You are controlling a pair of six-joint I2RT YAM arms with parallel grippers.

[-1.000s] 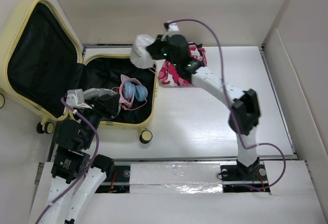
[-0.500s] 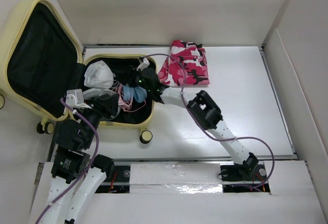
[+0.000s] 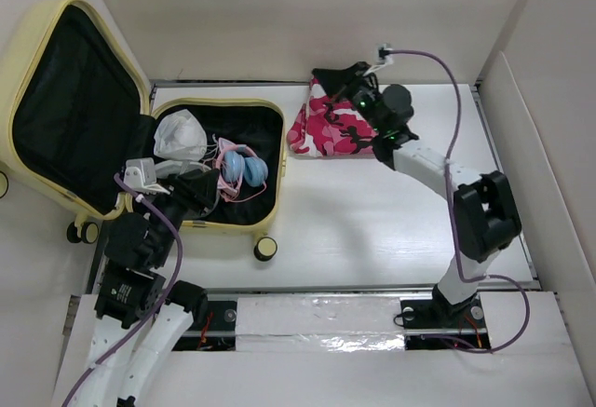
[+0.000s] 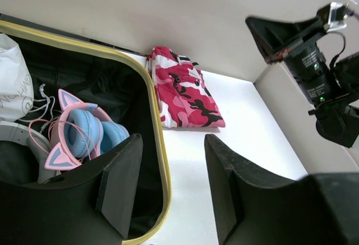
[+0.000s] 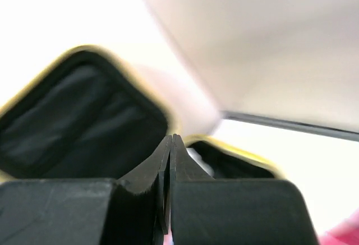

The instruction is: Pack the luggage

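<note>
A: Overhead view. Where is the luggage (image 3: 237,227)?

B: Left side of the frame, open. The lid is tilted back in the upper left with its black lining showing. The base half lies flat on the desk (image 3: 372,230) just right of the lid, and one wheel (image 3: 265,248) shows at its lower right corner.

A: Contents?

B: There is a crumpled white bundle (image 3: 180,135) in the upper left of the base. Pink-and-blue cat-ear headphones (image 3: 244,169) sit at its lower right (thin cords are tangled between the two).

A: Left pincer?

B: The left pincer (image 3: 203,191) is over the lower left part of the base, fingers apart, nothing between them. In its wrist view the yellow rim runs past the gap, beyond the fingers. I cannot tell whether it touches the lining.

A: Right pincer?

B: The right pincer (image 3: 326,78) is at upper centre, over the far edge of the pink camouflage garment (image 3: 331,129). The garment lies folded on the desk just right of the luggage; whether they touch, I cannot tell. The fingers are pressed together and hold nothing. The wrist view agrees, though its background is blurred.
</note>
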